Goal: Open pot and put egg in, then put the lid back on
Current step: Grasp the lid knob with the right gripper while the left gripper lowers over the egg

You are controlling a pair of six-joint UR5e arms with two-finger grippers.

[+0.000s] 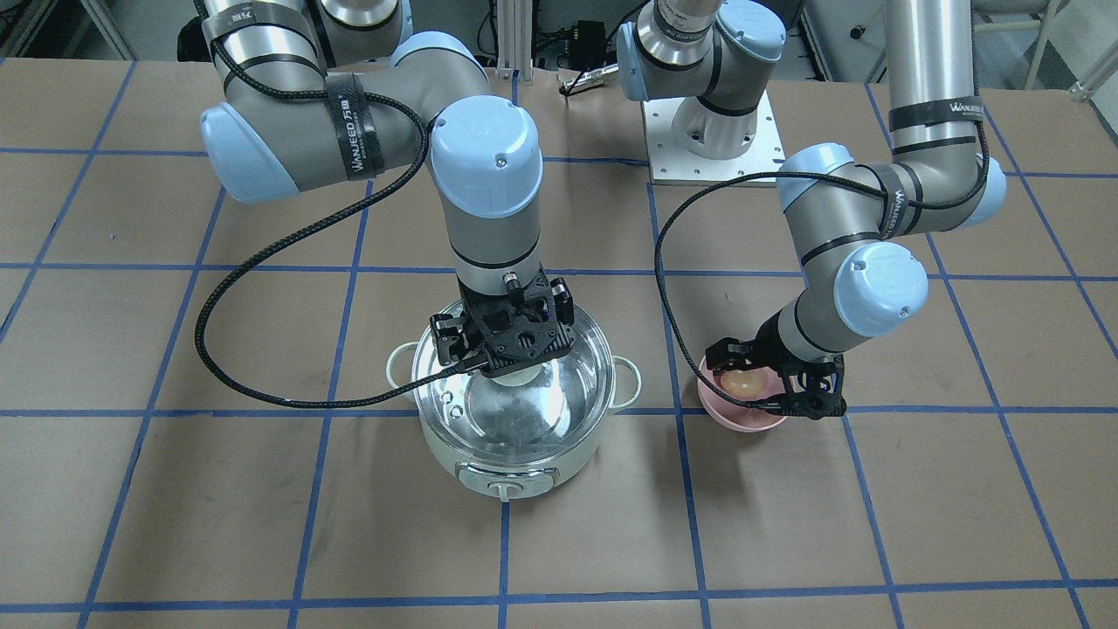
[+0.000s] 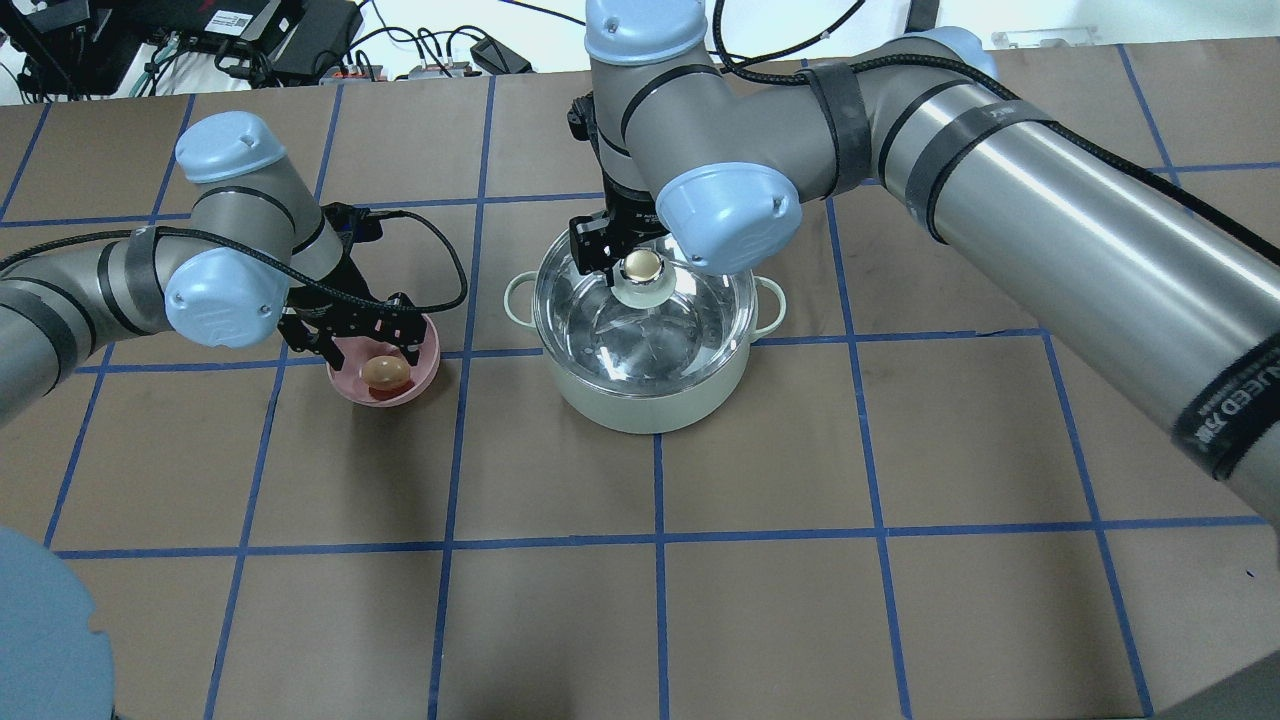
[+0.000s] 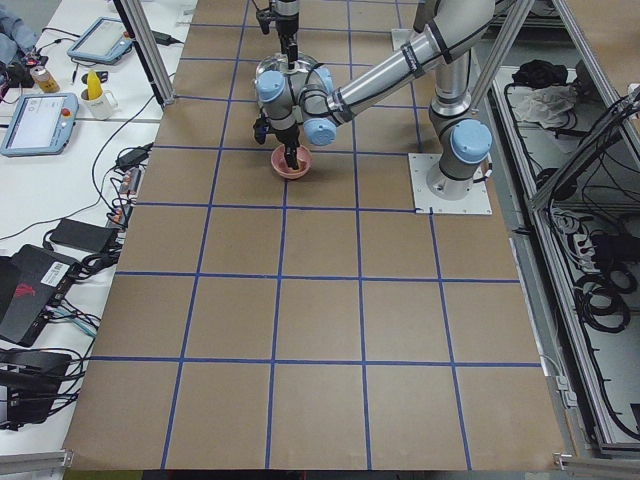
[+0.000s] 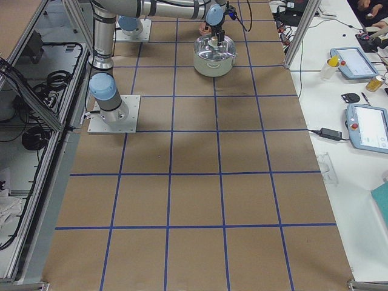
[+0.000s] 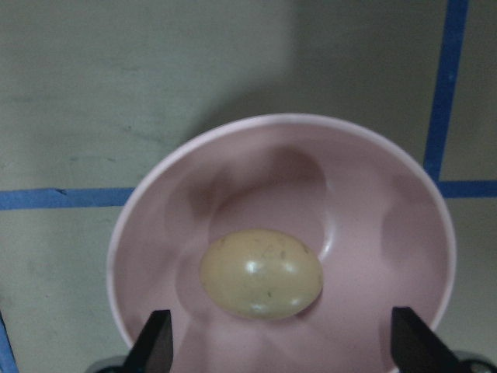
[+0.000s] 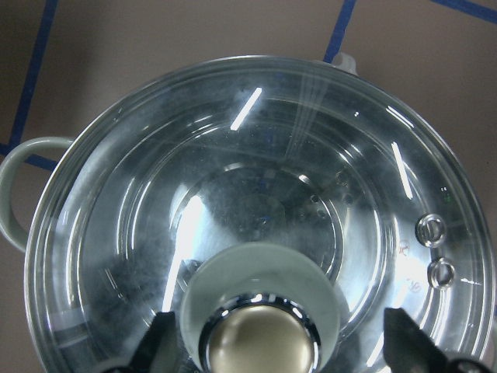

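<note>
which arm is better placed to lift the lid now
Right. The right hand is open on either side of the knob of the lid. The left hand hangs open over the egg in the pink bowl, apart from the pot.

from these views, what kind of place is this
Most likely a robotics lab cell, not a kitchen: a robot arm base is bolted onto a brown table marked with a blue tape grid, and touchscreen pendants lie on the side bench.
</note>
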